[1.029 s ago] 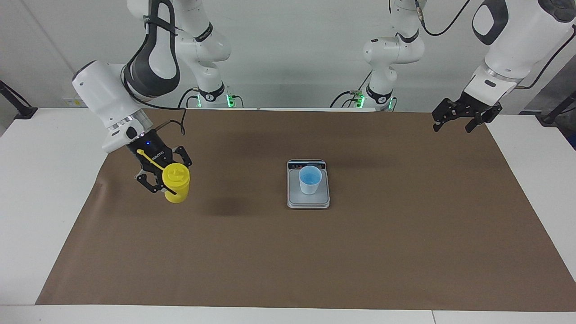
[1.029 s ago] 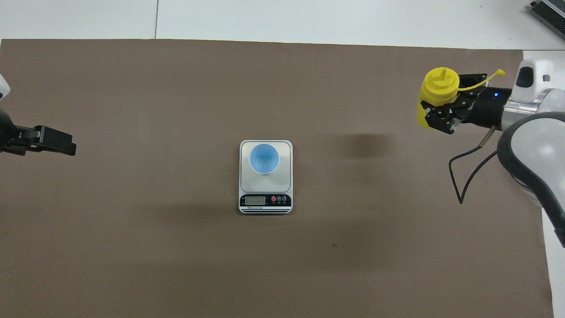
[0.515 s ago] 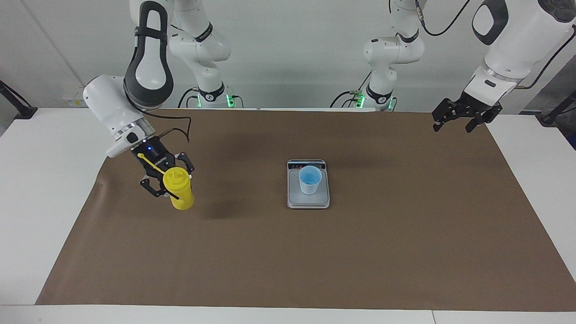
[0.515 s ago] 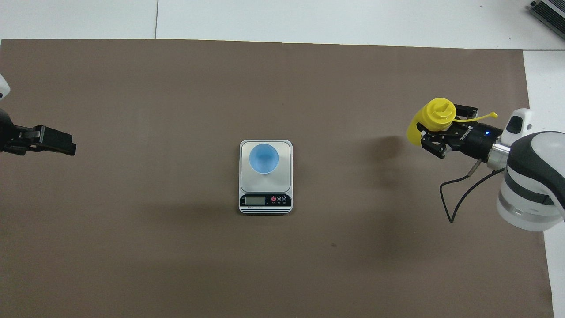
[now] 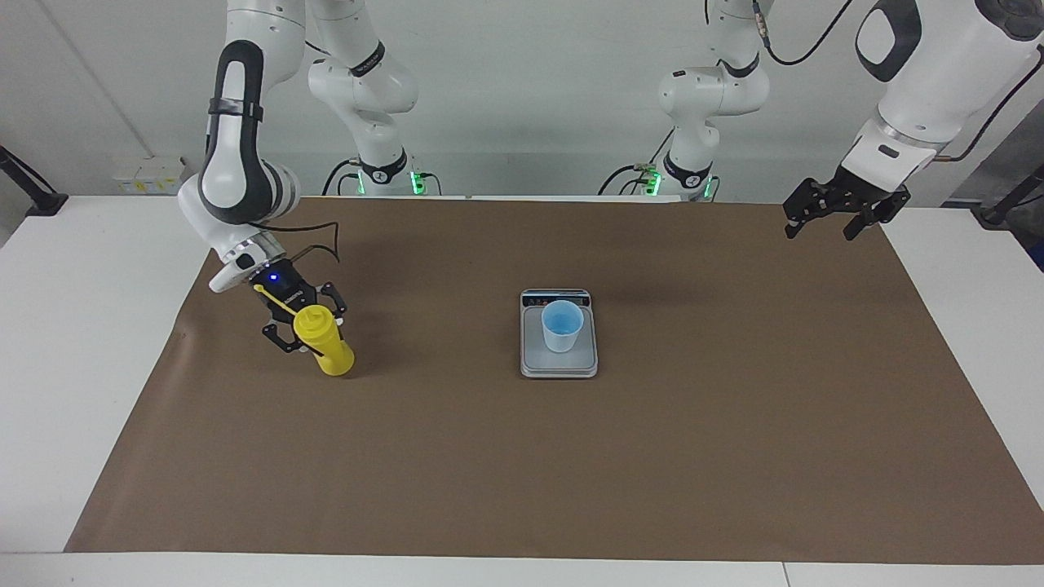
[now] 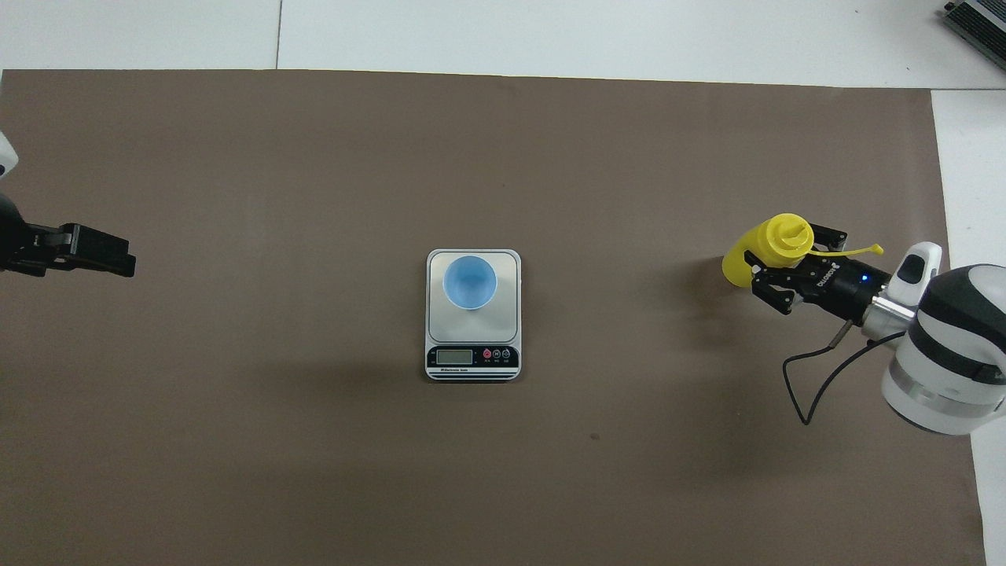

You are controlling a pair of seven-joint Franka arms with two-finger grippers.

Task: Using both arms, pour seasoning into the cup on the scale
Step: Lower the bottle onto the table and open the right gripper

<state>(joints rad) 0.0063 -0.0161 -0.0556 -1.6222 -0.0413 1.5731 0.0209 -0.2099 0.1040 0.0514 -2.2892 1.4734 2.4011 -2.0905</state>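
Layout: cup (image 5: 562, 324) on scale (image 5: 559, 365), mid-mat (image 5: 571, 473).

Scale's display edge lies nearer the robots, the cup on its plate. Bottle (image 5: 325, 342) on the mat toward the right arm's end, well apart from the scale, inside right gripper (image 5: 303, 330). Left gripper (image 5: 832, 214) over the mat's edge at the left arm's end.

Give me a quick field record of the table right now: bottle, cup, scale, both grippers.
seasoning bottle: yellow, tilted, base at or near the brown mat, toward the right arm's end
right gripper: shut on the seasoning bottle
cup: pale blue, upright on the scale, nothing seen inside
scale: mid-mat, display strip on the robots' side
left gripper: open, waits over the mat's edge at the left arm's end
pour: over
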